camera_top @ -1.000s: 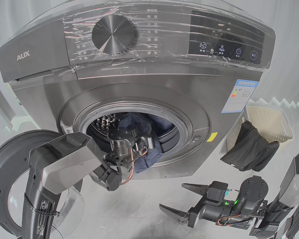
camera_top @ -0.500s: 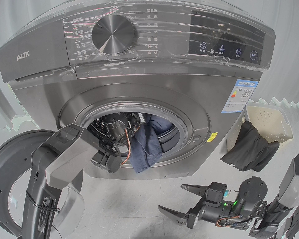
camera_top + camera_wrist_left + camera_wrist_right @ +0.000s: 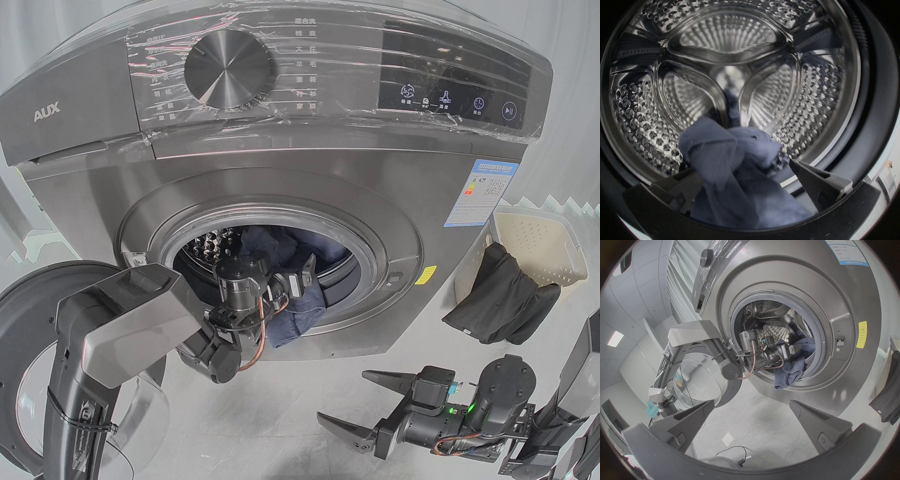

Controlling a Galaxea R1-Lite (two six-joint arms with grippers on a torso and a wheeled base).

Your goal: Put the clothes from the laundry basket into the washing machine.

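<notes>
The washing machine (image 3: pixel 406 206) stands with its door (image 3: pixel 25 325) swung open to the left. A blue garment (image 3: pixel 294 315) lies in the drum mouth and hangs over the lower lip. My left gripper (image 3: pixel 301 280) is at the drum opening, over this garment. In the left wrist view it (image 3: pixel 737 165) is open, with the bunched blue garment (image 3: pixel 734 156) between its spread fingers and the steel drum (image 3: pixel 725 37) behind. My right gripper (image 3: pixel 365 406) hangs open and empty low over the floor, right of the opening. A black garment (image 3: pixel 500 300) hangs over the laundry basket (image 3: pixel 550 244) rim.
The basket stands on the floor against the machine's right side. Bare grey floor (image 3: pixel 281 406) lies in front of the machine between the two arms. A cable (image 3: pixel 731 452) lies on the floor in the right wrist view.
Half a second ago my left gripper was pushed deeper into the drum; it has drawn back to the opening. The blue garment still hangs over the lip. The right arm has hardly moved.
</notes>
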